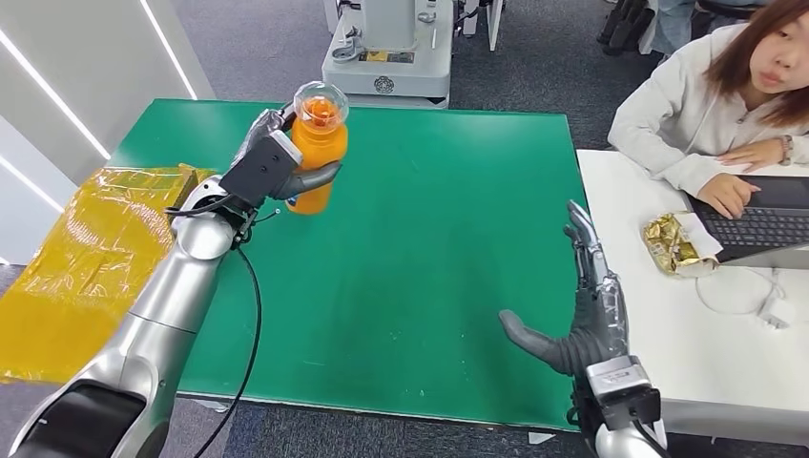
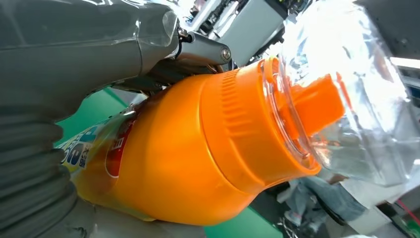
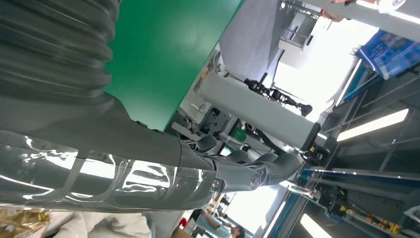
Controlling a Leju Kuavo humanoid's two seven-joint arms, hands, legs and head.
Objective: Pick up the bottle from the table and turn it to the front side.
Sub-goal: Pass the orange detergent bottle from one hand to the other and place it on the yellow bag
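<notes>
1. The green table (image 1: 410, 277) fills the middle of the scene; a white desk (image 1: 668, 334) stands against its right side.
2. A crumpled yellow plastic sheet (image 1: 86, 258) lies at the table's left edge and hangs over it.
3. A person in a pale top (image 1: 682, 105) sits at the far right, hands by a dark laptop keyboard (image 1: 763, 229) on the white desk.
4. The left hand (image 1: 277, 162) grips the orange bottle (image 1: 317, 153), its fingers wrapped round the body, over the far left part of the table. The bottle stands nearly upright, tipped slightly; its base is clear of the table. The left wrist view shows its clear domed cap (image 2: 346, 94) over an orange spout and part of a label.
5. The right hand (image 1: 591, 315) holds nothing, fingers straight and thumb spread, at the table's near right edge.
6. A gold foil packet (image 1: 673, 243) lies on the white desk, left of the keyboard.
</notes>
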